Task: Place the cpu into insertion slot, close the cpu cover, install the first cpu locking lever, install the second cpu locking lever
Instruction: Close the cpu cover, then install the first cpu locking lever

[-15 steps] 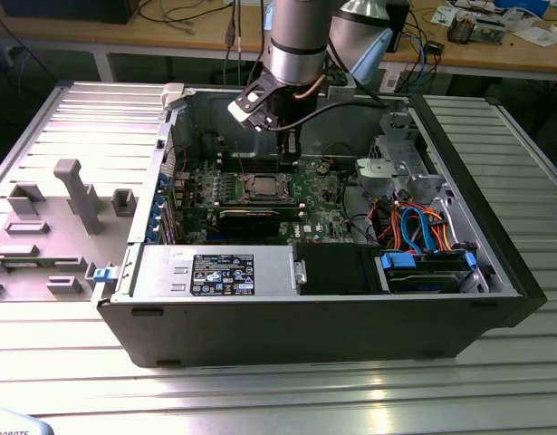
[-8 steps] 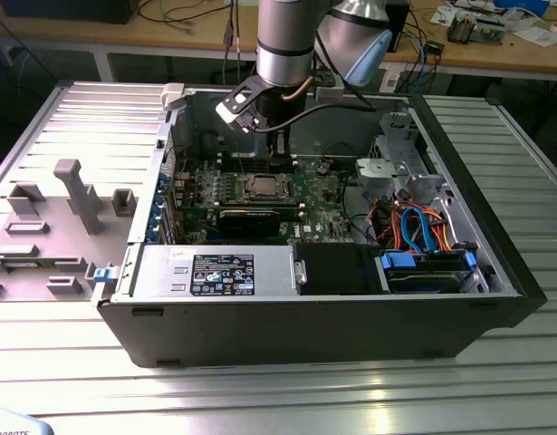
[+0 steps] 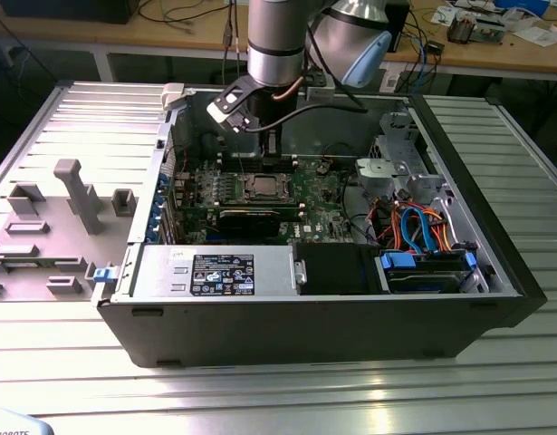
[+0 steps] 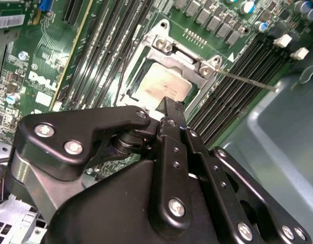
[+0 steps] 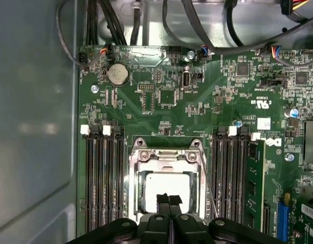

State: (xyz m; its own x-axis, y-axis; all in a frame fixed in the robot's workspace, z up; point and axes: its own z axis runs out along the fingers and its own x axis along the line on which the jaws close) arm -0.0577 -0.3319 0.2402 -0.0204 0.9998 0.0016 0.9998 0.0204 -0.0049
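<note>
One cpu (image 5: 164, 183) flat, face-up beneath claw (image 5: 169, 197)

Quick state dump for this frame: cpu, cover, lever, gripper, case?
cpu: seated, metal top up.
cpu cover: down over the cpu.
locking lever: unlatched, sticking out over the memory slots.
gripper: shut, holding nothing, tips over the cpu.
computer case: open, side panel off.
</note>
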